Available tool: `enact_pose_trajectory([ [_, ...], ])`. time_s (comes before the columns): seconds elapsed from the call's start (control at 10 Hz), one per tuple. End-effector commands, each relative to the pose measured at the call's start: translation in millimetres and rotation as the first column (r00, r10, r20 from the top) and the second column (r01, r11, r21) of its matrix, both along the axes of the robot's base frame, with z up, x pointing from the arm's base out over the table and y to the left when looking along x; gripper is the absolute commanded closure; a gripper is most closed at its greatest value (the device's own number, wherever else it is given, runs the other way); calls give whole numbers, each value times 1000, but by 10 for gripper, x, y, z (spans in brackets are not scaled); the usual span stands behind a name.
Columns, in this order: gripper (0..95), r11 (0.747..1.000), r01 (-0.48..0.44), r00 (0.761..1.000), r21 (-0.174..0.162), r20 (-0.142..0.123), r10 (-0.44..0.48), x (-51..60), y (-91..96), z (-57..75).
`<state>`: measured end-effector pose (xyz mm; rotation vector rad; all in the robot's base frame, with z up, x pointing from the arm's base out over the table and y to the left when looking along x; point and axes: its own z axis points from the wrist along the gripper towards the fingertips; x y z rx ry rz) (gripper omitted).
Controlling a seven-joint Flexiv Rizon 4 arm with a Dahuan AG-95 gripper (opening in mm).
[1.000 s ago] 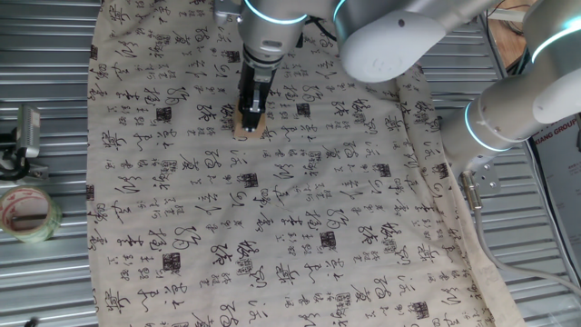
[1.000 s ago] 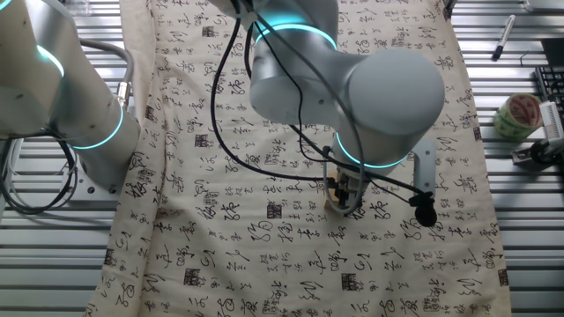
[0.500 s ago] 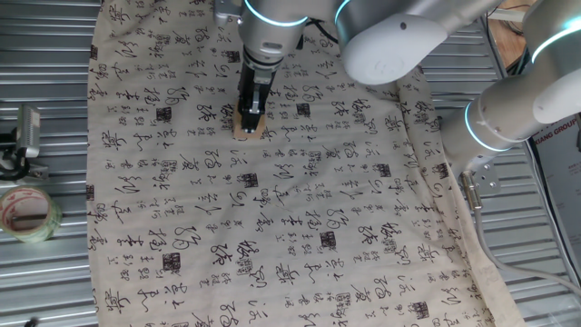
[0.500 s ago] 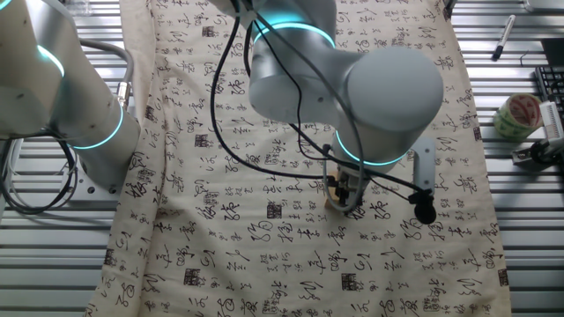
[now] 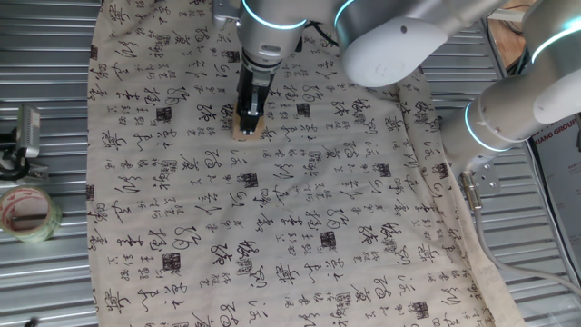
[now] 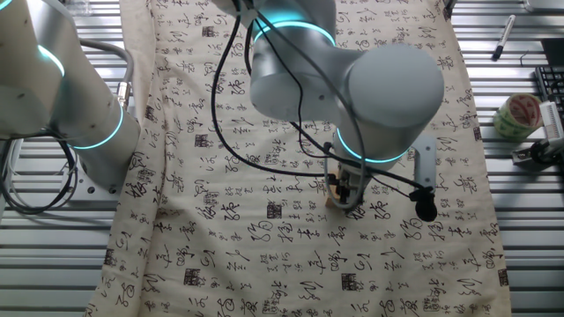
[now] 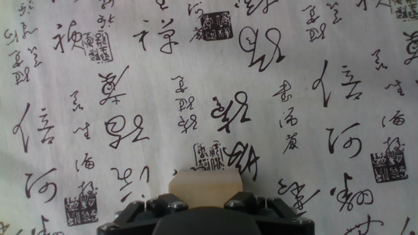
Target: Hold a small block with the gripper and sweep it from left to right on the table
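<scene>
One small block (image 5: 247,128) in end effector (image 5: 248,115), mid-cloth (image 5: 272,209), far from edges

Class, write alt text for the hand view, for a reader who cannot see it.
A small pale tan block sits at the bottom centre, held at the tip of the black tool whose body fills the lower edge. Beyond it stretches a beige cloth printed with black Chinese calligraphy and square seal marks.

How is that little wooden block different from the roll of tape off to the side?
The small block is a plain tan cube; the roll of tape is a ring with a hole. The block is held on the printed cloth in the gripper; the tape lies alone on bare ribbed metal, well apart. Both rest on the table.
</scene>
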<state>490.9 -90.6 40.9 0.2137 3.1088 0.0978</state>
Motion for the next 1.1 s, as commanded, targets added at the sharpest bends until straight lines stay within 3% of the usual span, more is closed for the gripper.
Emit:
enact_pose_trajectory([
  [0.1, 950, 1000, 4, 1000, 1, 2, -4, 18, 21, -220],
  [1.1, 950, 1000, 17, 1000, 3, -8, -17, 46, 43, -129],
])
